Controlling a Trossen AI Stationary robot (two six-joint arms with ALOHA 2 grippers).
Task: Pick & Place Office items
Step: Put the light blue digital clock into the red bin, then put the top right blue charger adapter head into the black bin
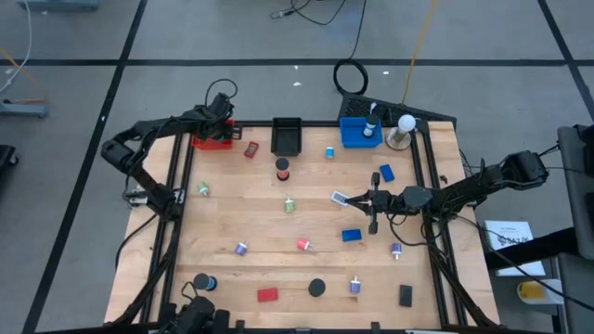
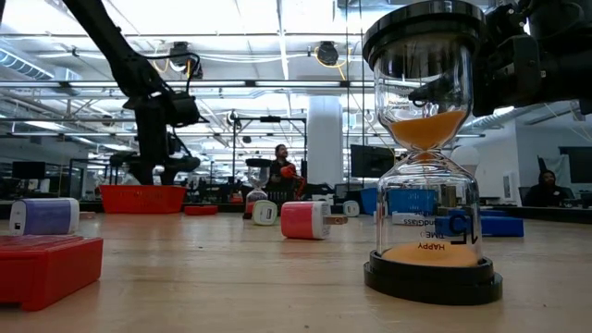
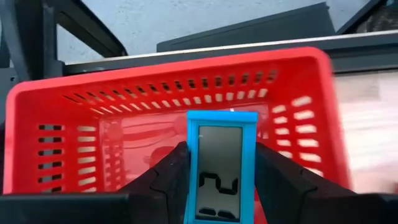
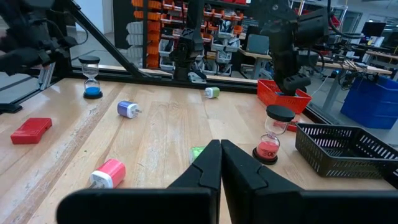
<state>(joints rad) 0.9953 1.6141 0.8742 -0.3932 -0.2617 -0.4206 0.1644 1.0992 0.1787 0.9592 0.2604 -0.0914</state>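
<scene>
A: What do the office items [image 1: 303,244] look like?

B: Tiny mixed pieces scattered over the wooden table [image 1: 260,269]: small hourglasses, red and blue blocks, little plug-like pieces in purple, green and pink. In the low view an hourglass with orange sand [image 2: 431,153] stands closest, with a flat red block [image 2: 42,266] at the near left.

A: And the containers, starting from the left?

B: Along the far edge there is a red basket [image 1: 213,140], then a black basket [image 1: 287,135] that looks empty from above, then a blue basket [image 1: 358,133] with something pale in it beside a white ball-shaped lamp [image 1: 405,123].

A: What is the left gripper [image 3: 217,163] doing?

B: It hangs over the red basket, fingers [image 3: 168,177] partly apart and clamped on the sides of a small blue-framed timer with a grey display [image 3: 221,167], held upright above the basket's inside.

A: And the right gripper [image 1: 351,198]?

B: Well above the right half of the table, fingers [image 4: 239,163] pressed together with nothing between them. A small blue and white piece [image 1: 340,198] lies below its tip.
</scene>
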